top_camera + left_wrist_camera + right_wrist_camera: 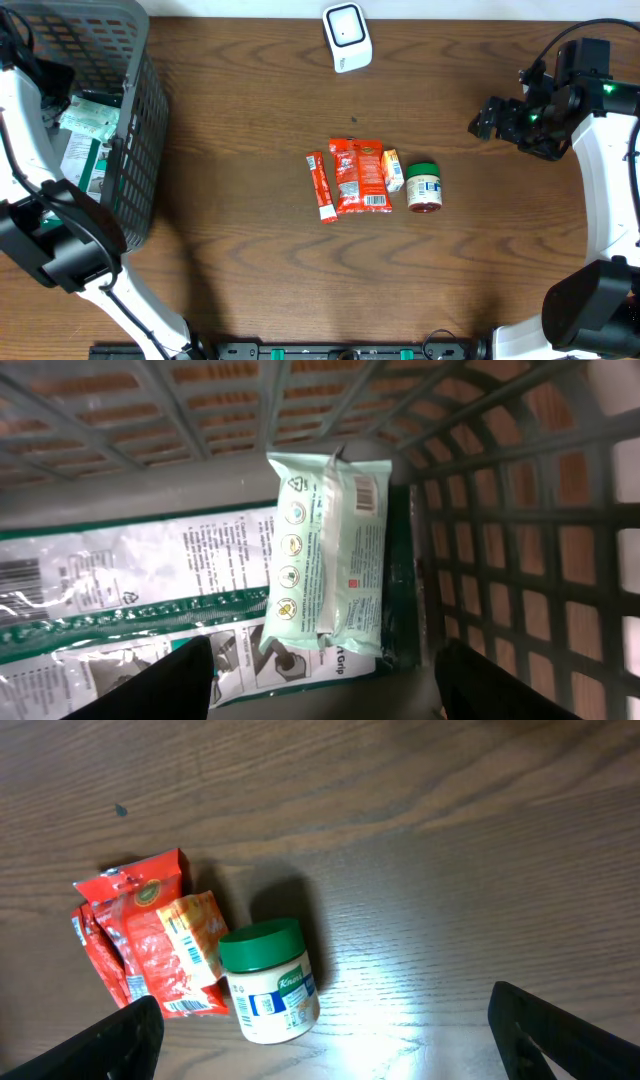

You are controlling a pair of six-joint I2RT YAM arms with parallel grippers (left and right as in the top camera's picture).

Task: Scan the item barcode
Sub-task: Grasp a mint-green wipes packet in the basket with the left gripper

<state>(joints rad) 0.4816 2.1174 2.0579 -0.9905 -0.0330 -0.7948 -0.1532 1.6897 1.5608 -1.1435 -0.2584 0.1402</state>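
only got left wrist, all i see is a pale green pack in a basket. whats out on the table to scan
Observer: Four items in a row mid-table: a thin red stick, a red pouch, a small orange packet, a green-lidded jar.
Operator: wheres the scanner
Observer: The white scanner sits near the far edge, apart from the row.
Operator: right arm free
Observer: Yes, the right gripper is open and empty, right of the row.

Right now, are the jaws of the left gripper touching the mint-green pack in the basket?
Apart. The left wrist view shows the left gripper, jaws open, on either side of the mint-green pack, with a clear gap at each.
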